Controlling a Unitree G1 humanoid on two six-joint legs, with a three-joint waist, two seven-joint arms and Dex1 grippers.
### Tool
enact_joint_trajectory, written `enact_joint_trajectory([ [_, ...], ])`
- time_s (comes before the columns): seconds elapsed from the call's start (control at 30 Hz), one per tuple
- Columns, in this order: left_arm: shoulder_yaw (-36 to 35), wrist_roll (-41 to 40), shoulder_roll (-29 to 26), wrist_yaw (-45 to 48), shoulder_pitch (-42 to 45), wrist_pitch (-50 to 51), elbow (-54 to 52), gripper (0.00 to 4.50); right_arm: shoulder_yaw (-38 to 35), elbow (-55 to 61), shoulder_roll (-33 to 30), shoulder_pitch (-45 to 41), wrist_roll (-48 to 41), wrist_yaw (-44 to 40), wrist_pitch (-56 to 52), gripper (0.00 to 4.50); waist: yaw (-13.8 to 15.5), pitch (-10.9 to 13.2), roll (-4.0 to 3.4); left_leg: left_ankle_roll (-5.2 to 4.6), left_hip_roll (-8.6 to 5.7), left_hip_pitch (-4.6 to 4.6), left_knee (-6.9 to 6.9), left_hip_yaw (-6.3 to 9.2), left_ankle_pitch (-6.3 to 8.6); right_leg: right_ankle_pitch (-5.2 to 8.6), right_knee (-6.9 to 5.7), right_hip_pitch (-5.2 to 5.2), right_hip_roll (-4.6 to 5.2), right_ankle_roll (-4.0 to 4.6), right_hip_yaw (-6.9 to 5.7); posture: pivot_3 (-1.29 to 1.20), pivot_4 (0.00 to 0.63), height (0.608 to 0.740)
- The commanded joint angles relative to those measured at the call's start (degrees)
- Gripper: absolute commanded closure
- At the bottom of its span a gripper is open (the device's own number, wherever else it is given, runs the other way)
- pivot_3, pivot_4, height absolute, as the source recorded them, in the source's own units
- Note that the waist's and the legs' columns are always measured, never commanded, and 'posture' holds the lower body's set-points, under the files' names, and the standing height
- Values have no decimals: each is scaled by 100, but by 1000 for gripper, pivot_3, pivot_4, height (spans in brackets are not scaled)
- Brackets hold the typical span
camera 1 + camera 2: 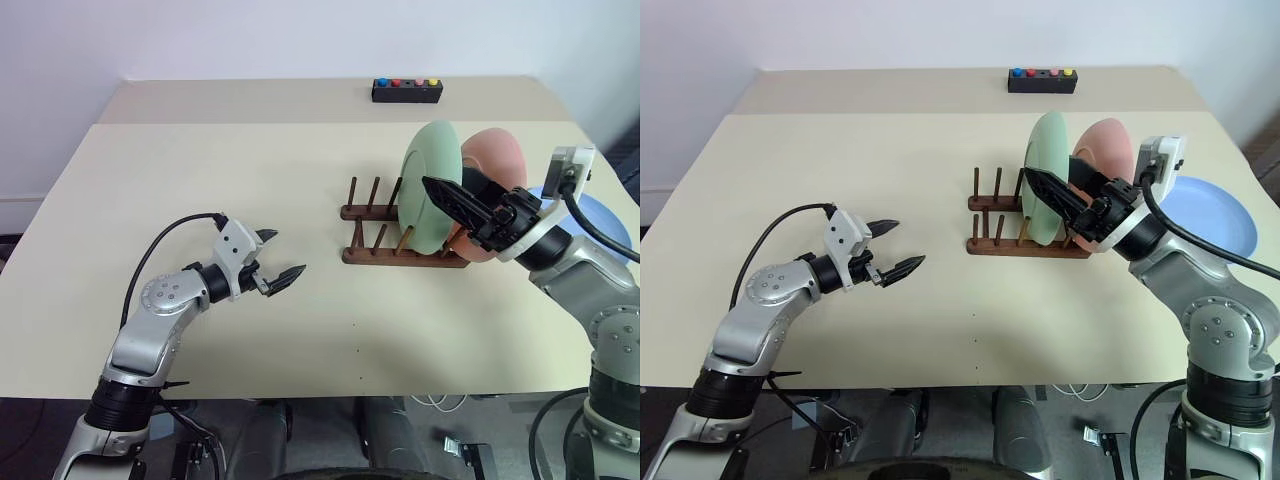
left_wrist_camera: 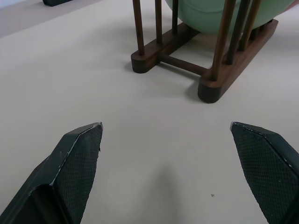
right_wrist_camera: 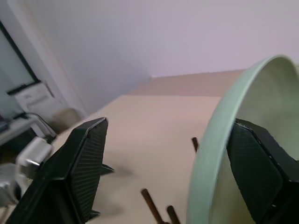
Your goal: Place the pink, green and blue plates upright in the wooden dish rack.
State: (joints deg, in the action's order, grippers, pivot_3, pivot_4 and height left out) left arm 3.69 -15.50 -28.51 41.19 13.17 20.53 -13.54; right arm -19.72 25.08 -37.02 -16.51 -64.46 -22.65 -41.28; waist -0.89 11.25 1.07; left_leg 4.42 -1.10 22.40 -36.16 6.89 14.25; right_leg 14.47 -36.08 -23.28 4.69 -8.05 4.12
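Closest in, the left gripper [image 1: 275,258] hangs just above the bench [image 1: 200,180] with its fingers spread wide and nothing between them, pointing across toward the wooden dish rack [image 1: 400,235], which sits well apart from it. Over on the right, the right gripper [image 1: 1052,195] is up at the rack with its fingers apart, straddling the rim of the green plate [image 1: 432,185]; one finger sits on the plate's inner face, the other stands clear on the outer side, so I'd call it open rather than clamped. The green plate stands upright between the pegs, edge-on to that gripper, and the pink plate [image 1: 495,160] stands upright in the rack just behind it. What's left is the blue plate [image 1: 1205,212], lying flat on the bench just beside the right arm, on the far side from the rack. That makes the right arm clearly the nearer one for it, and the free pegs are at the rack's left end, past the green plate, so that's the thing to steer around. At the far edge sits a black button box [image 1: 407,90], well out of the way.
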Motion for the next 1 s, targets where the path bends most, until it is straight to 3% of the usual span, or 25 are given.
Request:
enact_joint_trajectory([
  [0.03,-27,-3,1,33,54,-141,-57,0,-73,311,-249,-129,235,-173,138,633,1,0,0,0,0,0,0,0,0,0,0,0,0,0,0,0,150,740],
  [0.3,1,8,29,37,64,-160,-17,0,-129,475,-1060,-29,1404,-833,566,633,8,2,-4,0,0,1,0,-2,0,0,3,0,0,-1,0,0,150,740],
  [0.57,37,28,70,69,98,-197,55,0,-1192,-159,-1549,-52,1834,-1378,1066,633,16,2,-2,0,0,2,-2,-3,0,0,5,2,1,-1,0,0,150,740],
  [0.83,83,56,106,113,168,-278,205,0,-2208,-1873,-1829,1071,2993,-2031,1823,633,18,1,-2,-3,-1,0,-2,-5,2,0,9,7,1,-1,1,0,150,740],
  [1.0,106,78,109,155,238,-309,294,0,-1589,-2323,-1868,1984,4226,-2179,2597,633,-27,-4,-19,-3,0,-9,1,-13,2,1,5,7,0,-2,8,0,150,740],
])
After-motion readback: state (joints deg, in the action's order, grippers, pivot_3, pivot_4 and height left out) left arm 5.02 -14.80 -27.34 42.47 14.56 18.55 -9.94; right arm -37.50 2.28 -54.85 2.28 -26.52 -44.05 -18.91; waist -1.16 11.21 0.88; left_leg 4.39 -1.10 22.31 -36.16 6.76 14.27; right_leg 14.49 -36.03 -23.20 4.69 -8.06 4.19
